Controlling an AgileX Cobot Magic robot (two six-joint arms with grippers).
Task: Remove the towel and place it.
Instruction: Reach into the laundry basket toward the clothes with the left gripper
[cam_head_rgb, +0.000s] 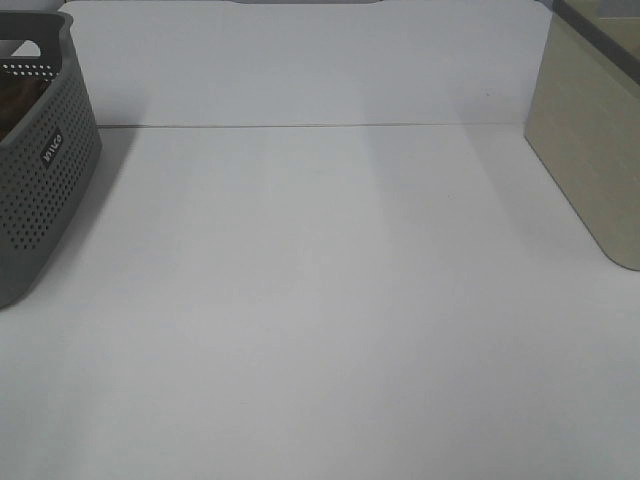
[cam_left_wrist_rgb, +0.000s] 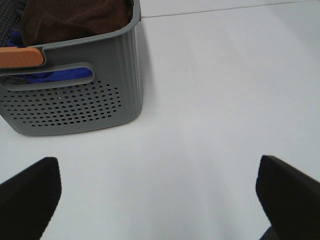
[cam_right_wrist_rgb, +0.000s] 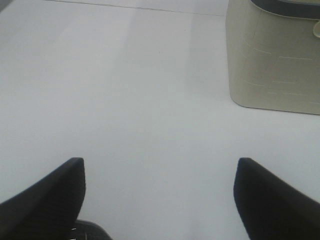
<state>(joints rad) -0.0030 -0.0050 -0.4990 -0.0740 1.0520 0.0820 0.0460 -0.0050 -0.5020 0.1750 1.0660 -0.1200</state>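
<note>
Both grippers have their jaws wide apart, with nothing between them. The left gripper (cam_left_wrist_rgb: 160, 200) and the right gripper (cam_right_wrist_rgb: 160, 197) each hang over bare desk (cam_left_wrist_rgb: 215, 100). Just ahead of the left gripper, off to one side, sits the basket (cam_left_wrist_rgb: 75, 107). The towel (cam_left_wrist_rgb: 75, 17) lies heaped inside it, above something blue (cam_left_wrist_rgb: 55, 76), probably another cloth. Ahead of the right gripper stands a beige bin (cam_right_wrist_rgb: 272, 55), well apart. The task looks to be at its first step, the reach not yet made. Next, the left gripper should pass over the basket rim, drop onto the towel's top fold and pinch that alone.
</note>
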